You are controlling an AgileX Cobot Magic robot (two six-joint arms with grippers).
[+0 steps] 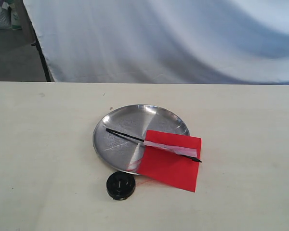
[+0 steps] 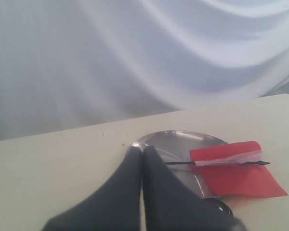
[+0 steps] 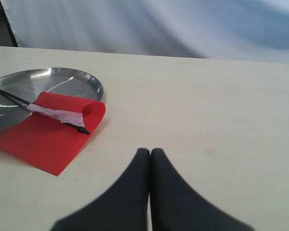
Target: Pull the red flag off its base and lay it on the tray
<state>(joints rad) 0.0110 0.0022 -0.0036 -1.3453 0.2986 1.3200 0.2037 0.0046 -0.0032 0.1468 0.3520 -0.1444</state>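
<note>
The red flag (image 1: 171,161) lies flat across the steel tray (image 1: 120,126), its black stick over the tray's middle and its red cloth hanging past the rim onto the table. The black base (image 1: 120,185) stands alone on the table just in front of the tray. Neither arm shows in the exterior view. In the left wrist view my left gripper (image 2: 142,150) is shut and empty, with the tray (image 2: 176,142), the flag (image 2: 236,175) and a sliver of the base (image 2: 224,206) beyond it. My right gripper (image 3: 150,152) is shut and empty over bare table, apart from the flag (image 3: 43,137) and tray (image 3: 62,82).
A pale wooden table (image 1: 250,130) carries everything. White cloth (image 1: 173,38) hangs behind the table's far edge, with a dark stand leg (image 1: 41,53) at the back left.
</note>
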